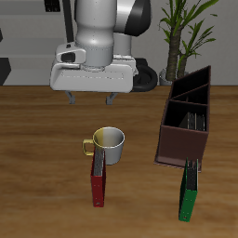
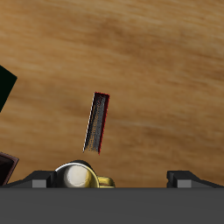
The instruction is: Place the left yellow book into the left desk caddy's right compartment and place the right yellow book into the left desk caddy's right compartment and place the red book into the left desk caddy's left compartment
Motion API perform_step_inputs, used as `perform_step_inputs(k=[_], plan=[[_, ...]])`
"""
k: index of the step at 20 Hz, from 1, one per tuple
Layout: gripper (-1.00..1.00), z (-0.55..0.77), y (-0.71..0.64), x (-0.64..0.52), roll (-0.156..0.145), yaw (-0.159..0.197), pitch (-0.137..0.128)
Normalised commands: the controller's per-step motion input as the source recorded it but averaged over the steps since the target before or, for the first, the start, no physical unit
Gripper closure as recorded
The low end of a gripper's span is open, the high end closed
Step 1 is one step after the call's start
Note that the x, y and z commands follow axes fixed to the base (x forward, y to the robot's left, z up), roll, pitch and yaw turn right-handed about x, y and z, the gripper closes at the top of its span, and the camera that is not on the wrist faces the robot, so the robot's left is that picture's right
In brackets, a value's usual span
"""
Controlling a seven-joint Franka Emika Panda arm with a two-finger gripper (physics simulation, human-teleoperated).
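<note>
We see the red book [image 1: 98, 181] standing on its edge on the table [image 1: 37, 139], thin and upright, its length running toward the table's front edge; its rear end touches or nearly touches the mug [image 1: 108, 144]. In the wrist view the red book [image 2: 96, 122] shows as a narrow slab with a dark-red rim and grey page edges, alone on bare wood grain.

The left desk caddy [image 1: 186, 116] stands well apart from the red book, a long dark-brown open-top box with inner partitions, running from mid-table back toward the far side. Inside its nearer section we make out thin pale upright shapes [image 1: 192, 121], which may be the two yellow books, though they are too small for us to tell them apart or be certain. We cannot tell from these views which end section is the right compartment.

A green book [image 1: 189, 191] stands on edge just in front of the caddy's near end, touching or almost touching it. The mug, pale with a yellow handle, sits upright between the red book and the end effector [image 1: 91, 97].

The end effector hangs above the table behind the mug, empty, its two fingers [image 1: 72, 96] set wide apart. A potted plant [image 1: 181, 33] stands beyond the caddy at the back.
</note>
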Motion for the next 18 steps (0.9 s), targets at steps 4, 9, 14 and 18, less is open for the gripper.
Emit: perform_step_inputs(k=[4, 9, 14, 18], plan=[[-1.0, -0.04, -0.08, 0.16, 0.027, 0.045, -0.018], [-1.0, -0.16, -0.1, 0.21, 0.02, 0.022, 0.0], [-1.0, -0.32, -0.12, 0.2, 0.011, -0.016, 0.006], [-1.0, -0.3, -0.01, 0.19, 0.001, -0.072, -0.007]])
